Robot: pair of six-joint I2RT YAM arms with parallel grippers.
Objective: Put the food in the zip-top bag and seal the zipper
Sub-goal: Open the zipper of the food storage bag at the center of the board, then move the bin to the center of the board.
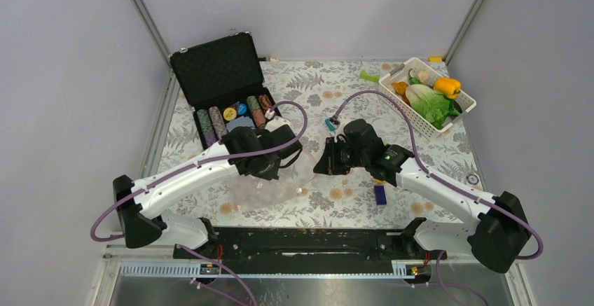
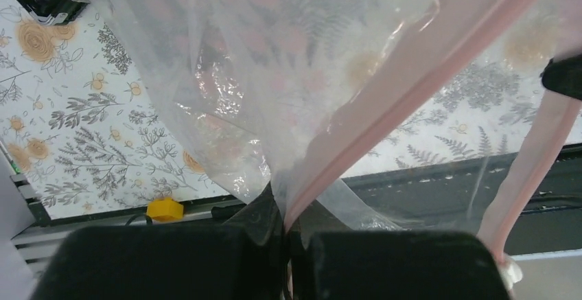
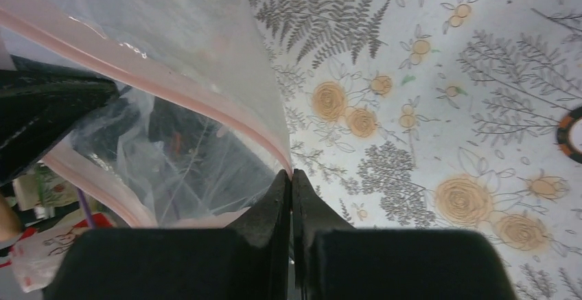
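The clear zip-top bag (image 1: 274, 190) is held up over the table between my two grippers, its mouth spread. My left gripper (image 1: 293, 153) is shut on the pink zipper strip (image 2: 412, 87); the dotted bag film (image 2: 274, 73) fills the left wrist view. My right gripper (image 1: 323, 163) is shut on the other end of the zipper (image 3: 171, 84), with the bag (image 3: 171, 156) to its left. The food lies in the white basket (image 1: 417, 64): a yellow-orange pepper (image 1: 447, 85), a green lettuce leaf (image 1: 431, 104) and an orange piece (image 1: 401, 87). I see no food inside the bag.
An open black case of poker chips (image 1: 224, 89) stands at the back left. A green piece (image 1: 369, 76) lies beside the basket. A blue block (image 1: 380, 194) lies near my right arm. A yellow block (image 2: 165, 209) sits at the table's edge.
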